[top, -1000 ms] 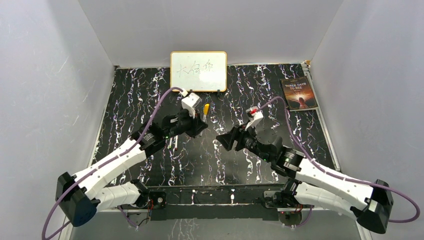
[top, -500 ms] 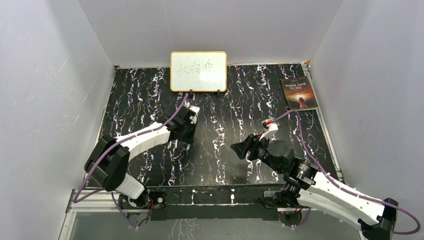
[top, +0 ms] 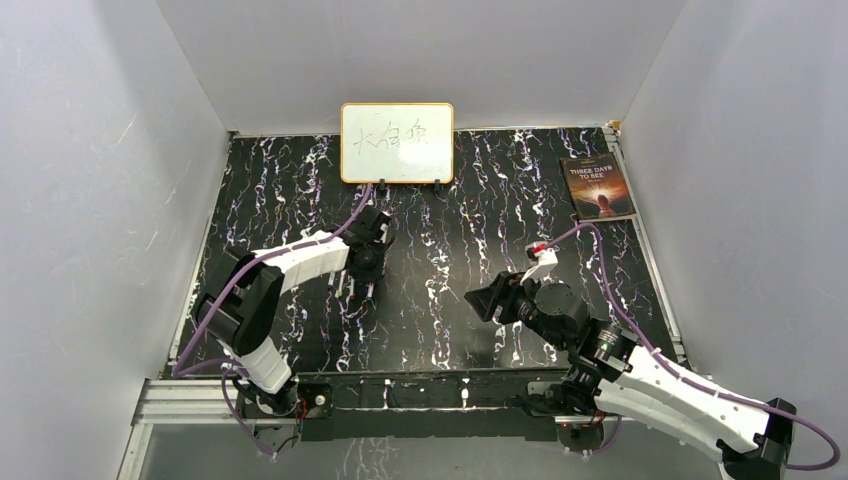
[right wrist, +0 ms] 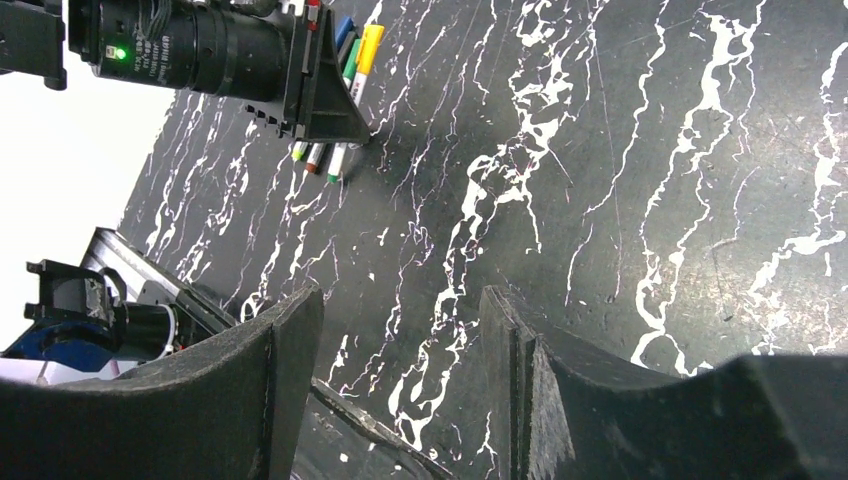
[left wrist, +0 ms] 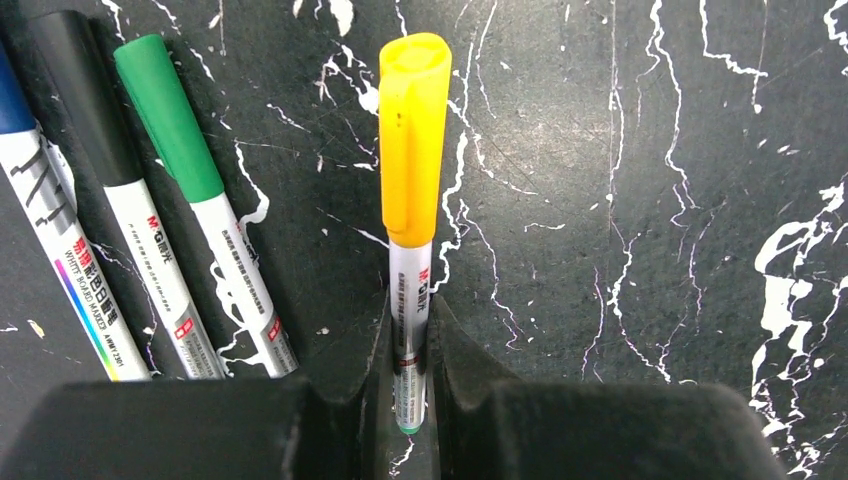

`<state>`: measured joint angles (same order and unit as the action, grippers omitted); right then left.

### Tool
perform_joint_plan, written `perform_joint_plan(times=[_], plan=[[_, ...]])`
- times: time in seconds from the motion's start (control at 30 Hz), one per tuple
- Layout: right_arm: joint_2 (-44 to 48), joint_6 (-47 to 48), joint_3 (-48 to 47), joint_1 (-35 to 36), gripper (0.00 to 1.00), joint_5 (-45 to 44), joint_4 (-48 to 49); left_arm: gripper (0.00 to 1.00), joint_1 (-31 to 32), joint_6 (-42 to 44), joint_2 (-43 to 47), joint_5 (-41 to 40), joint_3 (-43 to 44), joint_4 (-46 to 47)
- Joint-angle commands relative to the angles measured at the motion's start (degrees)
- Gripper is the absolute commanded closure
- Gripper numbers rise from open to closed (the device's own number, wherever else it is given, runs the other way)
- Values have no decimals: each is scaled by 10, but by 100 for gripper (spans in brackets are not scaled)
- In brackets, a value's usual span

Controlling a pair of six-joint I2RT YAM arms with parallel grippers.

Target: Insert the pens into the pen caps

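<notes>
Unlike the overhead view, the left wrist view showed the left gripper (left wrist: pixel 408 322) clamped on the yellow-capped pen (left wrist: pixel 412 150) beside three capped pens (left wrist: pixel 150 260) on the table (left wrist: pixel 650 200); the right gripper (right wrist: pixel 400 305) gaped empty.

- We are looking down from above and behind the arms, far off, and taking in the whole black white-veined marble-patterned table (top: pixel 450 300).
- We are peering down from the left wrist, very near a yellow-capped white marker pen (left wrist: pixel 413 150).
- We are gazing low across the table from the right wrist toward the left arm's black cylindrical wrist (right wrist: pixel 200 45); both wrist views are sharing that pen.
</notes>
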<state>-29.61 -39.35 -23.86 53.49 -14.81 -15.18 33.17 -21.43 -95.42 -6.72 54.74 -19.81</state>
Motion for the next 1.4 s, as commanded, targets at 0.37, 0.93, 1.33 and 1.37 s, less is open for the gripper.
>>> perform_joint_plan(times=[0.37, 0.93, 1.33, 1.37], plan=[[9, 1, 4, -1, 45, -15, 16, 73, -27, -10, 68, -39, 35, -39], [-11, -19, -5, -1, 93, -18, 18, 100, -26, -17, 110, 201, 10, 117], [25, -28, -2, -1, 92, -26, -16, 100, -36, -31, 9, 81, 18, 75], [25, -28, -2, -1, 93, -26, -15, 100, -37, -30, 2, 76, 18, 74]])
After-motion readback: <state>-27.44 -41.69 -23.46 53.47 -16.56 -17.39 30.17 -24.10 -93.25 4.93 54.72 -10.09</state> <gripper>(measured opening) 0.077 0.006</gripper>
